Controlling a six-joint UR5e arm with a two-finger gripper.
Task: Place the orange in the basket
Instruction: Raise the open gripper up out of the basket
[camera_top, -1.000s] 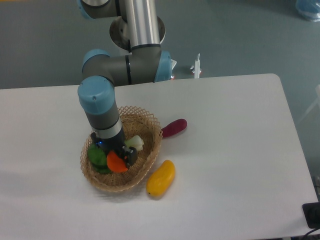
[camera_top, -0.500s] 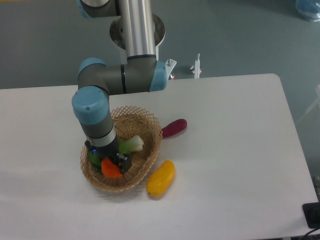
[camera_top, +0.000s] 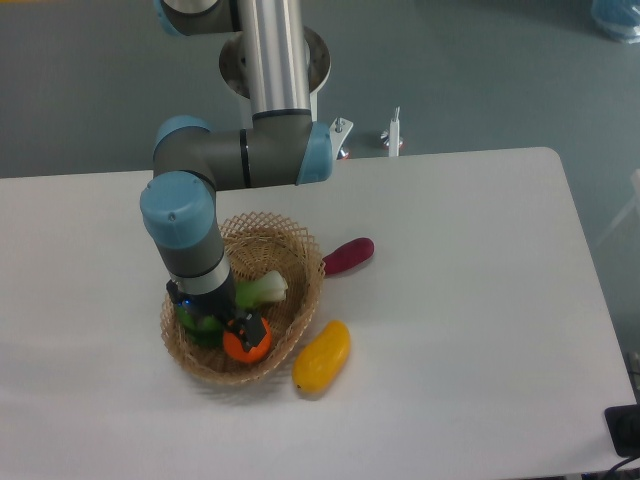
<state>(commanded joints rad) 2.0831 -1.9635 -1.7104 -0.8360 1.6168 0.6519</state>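
The orange (camera_top: 248, 345) lies inside the wicker basket (camera_top: 300, 262), at its front right, beside green vegetables (camera_top: 200, 325) and a pale leafy one (camera_top: 262, 288). My gripper (camera_top: 216, 318) points straight down into the basket, just left of and above the orange. One dark fingertip (camera_top: 244, 325) sits at the orange's top edge. The orange is no longer between the fingers, and the jaws look open. The arm's wrist hides the other finger and the middle of the basket.
A yellow mango-like fruit (camera_top: 322, 357) lies on the white table just right of the basket's front. A dark purple-red oblong vegetable (camera_top: 348, 255) lies to the basket's right rear. The table's front edge is near the bottom of the view.
The gripper carried the orange slightly leftward within the basket. The orange has since come out from between the fingers and now rests to the right, showing fully round.
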